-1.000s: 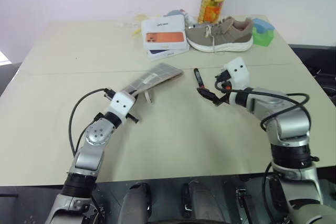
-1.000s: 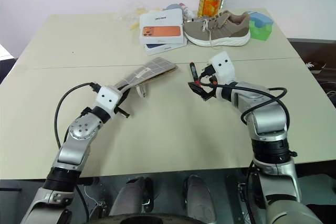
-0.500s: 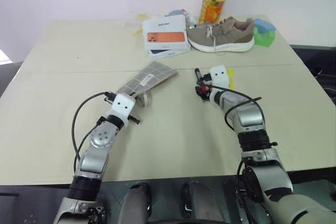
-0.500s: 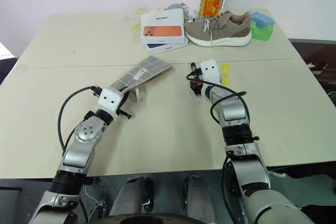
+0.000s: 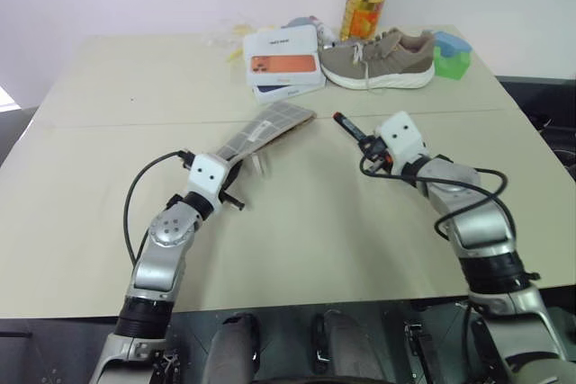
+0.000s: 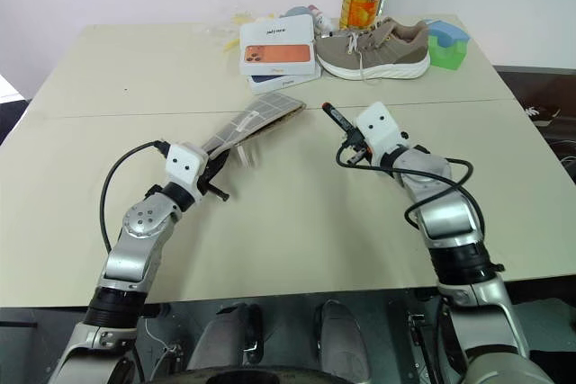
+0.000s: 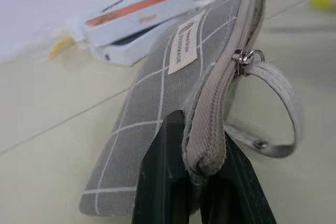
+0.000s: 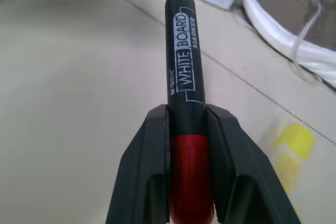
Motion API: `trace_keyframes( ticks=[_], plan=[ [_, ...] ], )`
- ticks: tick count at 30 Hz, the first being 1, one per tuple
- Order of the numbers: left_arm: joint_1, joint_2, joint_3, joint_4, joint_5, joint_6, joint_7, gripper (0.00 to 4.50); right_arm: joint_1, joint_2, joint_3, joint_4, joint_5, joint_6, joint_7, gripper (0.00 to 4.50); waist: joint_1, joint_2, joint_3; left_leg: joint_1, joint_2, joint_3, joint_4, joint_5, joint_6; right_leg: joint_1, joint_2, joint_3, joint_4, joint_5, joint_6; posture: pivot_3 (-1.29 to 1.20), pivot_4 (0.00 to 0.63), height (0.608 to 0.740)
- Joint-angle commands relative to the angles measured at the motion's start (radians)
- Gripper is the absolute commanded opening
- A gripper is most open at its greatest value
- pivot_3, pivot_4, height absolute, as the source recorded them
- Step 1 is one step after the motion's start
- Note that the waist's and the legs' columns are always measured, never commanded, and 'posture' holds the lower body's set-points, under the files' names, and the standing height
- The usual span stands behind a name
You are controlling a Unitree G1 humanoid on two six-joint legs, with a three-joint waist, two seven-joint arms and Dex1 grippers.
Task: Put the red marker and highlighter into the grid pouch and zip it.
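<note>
A beige worktop (image 5: pixel 108 186) against a pale wall carries phone boxes (image 5: pixel 283 62) and a sneaker (image 5: pixel 378 58) at its far edge; the near half lies bare. The left tool (image 5: pixel 236 171) pinches the grid pouch (image 5: pixel 265 130). The right tool (image 5: pixel 371 152) clamps the red marker (image 5: pixel 351 127), with the highlighter (image 8: pixel 291 153) on the worktop just beside it.

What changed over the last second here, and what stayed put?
The right gripper closed on the red marker, which lay on the table a second ago; it now sticks out toward the grid pouch. The left gripper stays clamped on the pouch's near end. The highlighter still lies on the table.
</note>
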Motion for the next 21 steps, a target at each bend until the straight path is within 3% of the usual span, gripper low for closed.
trace_keyframes(
  ticks=[1, 21],
  plan=[
    [-0.017, 0.014, -0.003, -0.022, -0.036, -0.004, -0.047, 0.00, 0.032, -0.037, -0.037, -0.139, 0.061, 0.007, 0.070, 0.41, 0.000, 0.000, 0.000, 0.000, 0.000, 0.000, 0.000, 0.000, 0.000, 0.000, 0.000, 0.000, 0.000, 0.000, 0.000, 0.00, 0.150, 0.724],
    [-0.010, 0.038, -0.048, -0.027, -0.009, -0.061, -0.120, 0.00, 0.027, -0.067, 0.043, -0.213, 0.027, 0.027, 0.086, 0.41, 0.004, 0.000, 0.000, 0.000, 0.000, 0.000, 0.001, 0.000, 0.000, 0.000, 0.000, 0.000, 0.000, 0.000, 0.000, 0.00, 0.150, 0.724]
  ],
)
